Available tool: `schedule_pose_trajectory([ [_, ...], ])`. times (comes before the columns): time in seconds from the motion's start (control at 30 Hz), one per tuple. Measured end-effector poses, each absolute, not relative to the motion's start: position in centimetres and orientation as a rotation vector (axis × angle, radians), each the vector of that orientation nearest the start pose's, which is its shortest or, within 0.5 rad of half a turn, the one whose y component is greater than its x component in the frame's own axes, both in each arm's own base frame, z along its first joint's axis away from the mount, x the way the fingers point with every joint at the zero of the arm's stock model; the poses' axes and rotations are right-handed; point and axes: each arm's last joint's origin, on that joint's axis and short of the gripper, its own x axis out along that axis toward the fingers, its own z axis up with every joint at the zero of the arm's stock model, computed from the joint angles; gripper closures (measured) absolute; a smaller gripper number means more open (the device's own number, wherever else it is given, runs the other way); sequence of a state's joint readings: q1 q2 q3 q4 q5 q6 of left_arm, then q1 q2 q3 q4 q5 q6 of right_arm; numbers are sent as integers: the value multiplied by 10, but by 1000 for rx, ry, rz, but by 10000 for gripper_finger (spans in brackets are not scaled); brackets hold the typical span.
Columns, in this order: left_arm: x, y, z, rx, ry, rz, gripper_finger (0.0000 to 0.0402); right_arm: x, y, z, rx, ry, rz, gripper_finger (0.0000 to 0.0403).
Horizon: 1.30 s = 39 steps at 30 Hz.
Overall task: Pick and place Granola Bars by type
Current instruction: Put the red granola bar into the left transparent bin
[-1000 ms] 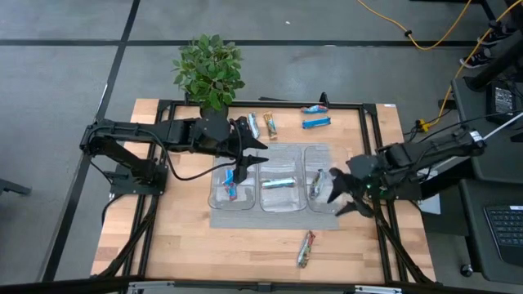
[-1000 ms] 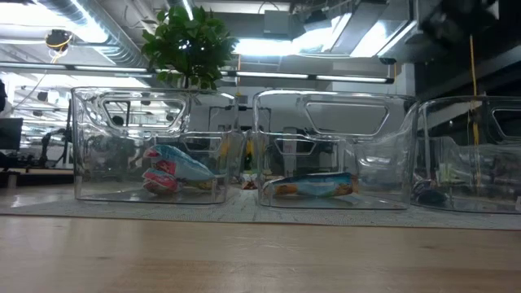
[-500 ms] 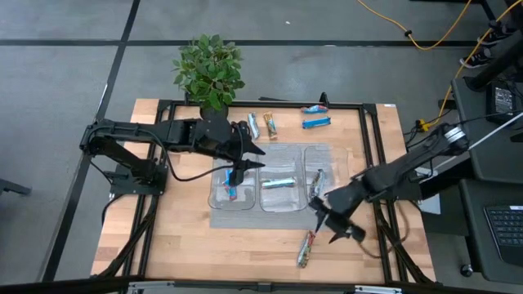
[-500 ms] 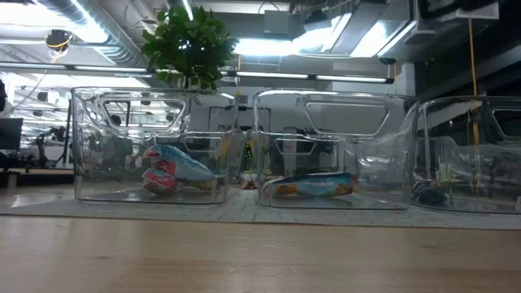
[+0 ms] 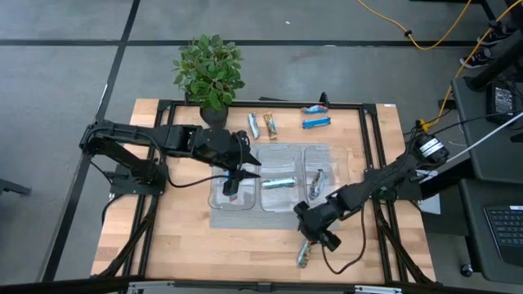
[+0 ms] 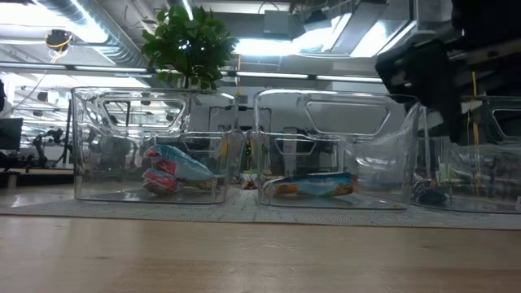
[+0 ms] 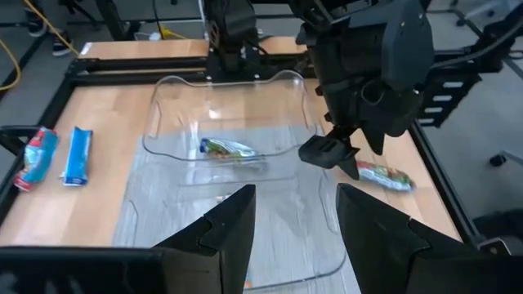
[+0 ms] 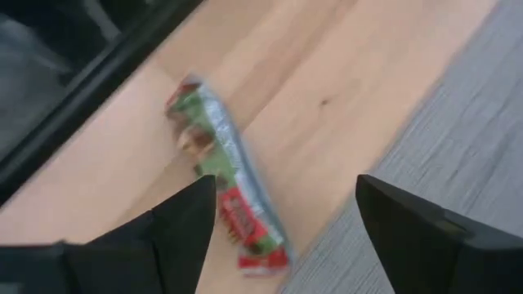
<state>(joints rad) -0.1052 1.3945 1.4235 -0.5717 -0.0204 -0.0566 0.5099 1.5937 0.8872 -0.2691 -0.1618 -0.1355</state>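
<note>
Green-red granola bar (image 8: 225,184) lies on wooden tabletop (image 5: 180,237); my right end effector (image 5: 315,230) hovers above, fingers wide, empty. Left end effector (image 5: 233,181) over left bin (image 5: 214,196), part-open, empty.

Three bins (image 5: 282,188) in row on mat (image 5: 245,219) at counter (image 5: 184,245) centre, two bars in left bin, one in each of the others. Plant (image 5: 209,69) at 11 o'clock of bins. Four bars (image 5: 288,121) at 12 o'clock beyond mat. Lone bar (image 5: 304,251) at 5 o'clock, under my right jaws; my left jaws over left bin.
</note>
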Motion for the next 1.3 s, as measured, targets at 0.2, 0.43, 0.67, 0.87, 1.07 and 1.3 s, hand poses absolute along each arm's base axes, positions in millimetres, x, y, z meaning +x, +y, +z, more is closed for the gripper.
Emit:
schedule_pose_trajectory([
  [0.2,297,-37,379,-14,561,-87,238,268,163,175,-339,992,636,112],
  [0.43,296,-38,379,-12,561,-89,238,272,182,199,-413,992,678,123],
  [0.67,296,-39,379,-4,559,-92,238,272,207,193,-554,1110,675,124],
  [0.87,296,-40,379,11,559,-110,238,275,213,173,-607,1157,699,124],
  [1.07,296,-41,380,-4,550,-123,238,279,216,140,-640,1248,696,124],
  [1.3,295,-49,380,-3,553,-148,238,279,217,137,-628,1266,699,184],
])
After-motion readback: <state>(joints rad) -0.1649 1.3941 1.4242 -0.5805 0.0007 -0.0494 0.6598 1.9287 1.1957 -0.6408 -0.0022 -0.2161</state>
